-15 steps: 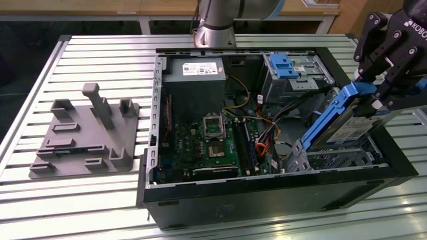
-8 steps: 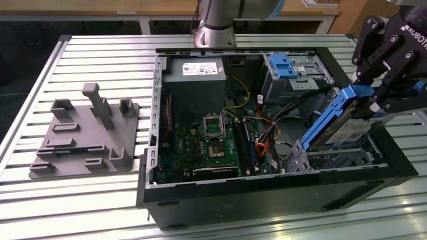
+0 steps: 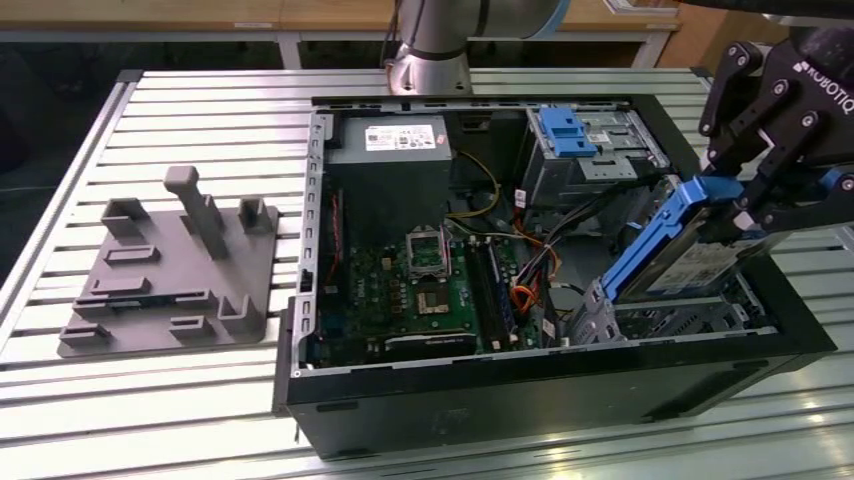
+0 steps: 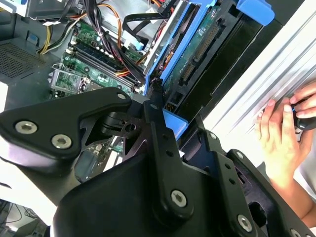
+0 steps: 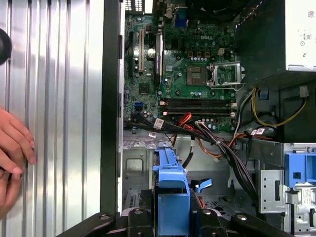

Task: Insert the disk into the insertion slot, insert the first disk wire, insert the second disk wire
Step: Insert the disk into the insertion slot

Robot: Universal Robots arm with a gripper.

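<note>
Nearest the lens in both wrist views sat your robot's black metal hand (image 5: pixel 172 211). You had it closed on the bright blue plastic carrier at one end of the flat silver rectangular disk (image 3: pixel 694 268), the jaws pinching that carrier from both sides.

At the exterior view's right, you held the disk steeply tilted. Its gripped end was high beside the rim of the open black computer tower case (image 3: pixel 534 395). Its lower end was down at the mouth of the boxy silver perforated sheet-metal insertion slot (image 3: pixel 687 322) in the case's lower right corner. It was not seated, and I could not tell whether its lower edge touched the slot. The slant probably let you clear the case wall and feed the leading edge in first.

The disk's upper face was dull silver with a white printed label. A blue rail ran along its long edge and ended in a tab at your grip.

A loose bundle of black, orange and red wires (image 5: pixel 217 143) lay between the green motherboard (image 3: pixel 414 290) and the slot, and none looked plugged into the disk. A person's fingers (image 5: pixel 15 143) rested on the ribbed aluminium surface (image 3: pixel 160 400) just outside the case, well apart from the disk.
</note>
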